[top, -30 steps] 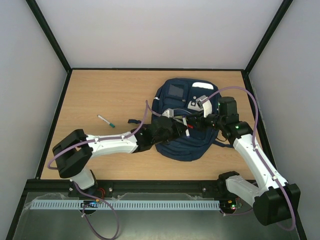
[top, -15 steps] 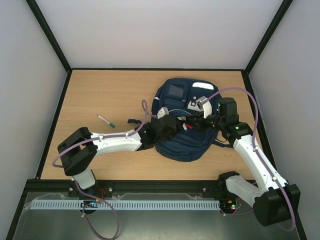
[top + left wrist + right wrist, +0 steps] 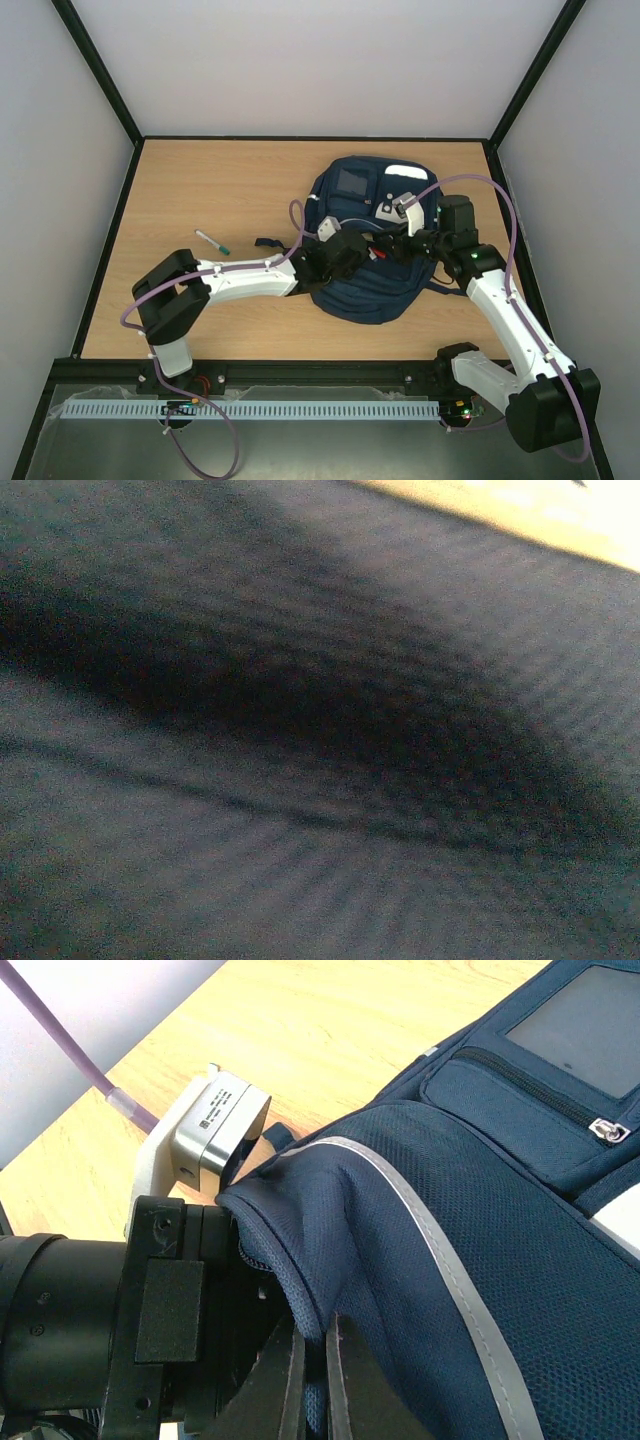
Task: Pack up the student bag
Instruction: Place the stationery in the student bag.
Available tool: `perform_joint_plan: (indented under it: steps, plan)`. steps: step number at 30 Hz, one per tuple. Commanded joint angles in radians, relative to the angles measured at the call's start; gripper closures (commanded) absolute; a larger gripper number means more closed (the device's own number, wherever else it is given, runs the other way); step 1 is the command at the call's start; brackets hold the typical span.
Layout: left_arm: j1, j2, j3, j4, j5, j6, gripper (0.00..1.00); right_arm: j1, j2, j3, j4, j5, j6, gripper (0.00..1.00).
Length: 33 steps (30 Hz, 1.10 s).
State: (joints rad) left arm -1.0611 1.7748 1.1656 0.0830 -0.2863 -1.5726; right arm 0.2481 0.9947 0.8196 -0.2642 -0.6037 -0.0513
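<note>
The right end effector [image 3: 312, 1360] pinches the mouth hem of the student bag [image 3: 365, 290], holding it raised; the left end effector [image 3: 360, 252] sits inside the mouth from the left, its jaws nearly shut.

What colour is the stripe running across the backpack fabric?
Pale grey-white stripe on the navy student bag; clearest in the right wrist view.

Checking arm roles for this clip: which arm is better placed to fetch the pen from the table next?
Left. The pen lies on its side of the table, while the right hand is shut on the edge of the student bag, holding it open.
</note>
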Motion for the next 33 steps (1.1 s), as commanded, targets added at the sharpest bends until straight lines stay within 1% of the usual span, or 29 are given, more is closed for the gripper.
perform_joint_plan:
  steps: [1,3,6,8,9,13,19,26,30,33]
  plan:
    - [-0.009,0.001,0.018,-0.072,-0.048,-0.047,0.94,0.003,-0.036,0.007,0.064,-0.102,0.021,0.99]
    - [-0.008,-0.009,0.019,-0.087,-0.059,-0.050,0.92,0.003,-0.036,-0.001,0.070,-0.102,0.022,0.99]
    - [-0.010,-0.029,0.020,-0.120,-0.049,-0.069,0.83,0.003,-0.037,-0.004,0.071,-0.103,0.022,0.99]
    - [-0.018,-0.043,0.018,-0.136,-0.024,-0.083,0.80,0.003,-0.039,0.000,0.067,-0.103,0.022,0.99]
    - [-0.025,-0.053,0.010,-0.143,-0.025,-0.093,0.80,0.003,-0.040,0.000,0.067,-0.105,0.022,0.99]
    - [-0.033,-0.069,-0.020,-0.144,-0.027,-0.127,0.85,0.003,-0.039,0.002,0.073,-0.109,0.031,0.99]
    - [-0.011,-0.020,-0.023,-0.110,0.027,-0.124,0.85,0.003,-0.043,0.005,0.065,-0.108,0.028,0.99]
    - [0.003,0.065,0.054,-0.127,0.038,-0.056,0.85,0.003,-0.057,-0.002,0.063,-0.102,0.026,0.99]
    - [0.027,0.137,0.121,-0.124,0.033,0.020,0.87,0.003,-0.060,0.003,0.058,-0.100,0.027,0.99]
    - [0.038,0.160,0.149,-0.114,0.028,0.056,0.89,0.003,-0.061,0.006,0.053,-0.096,0.027,0.99]
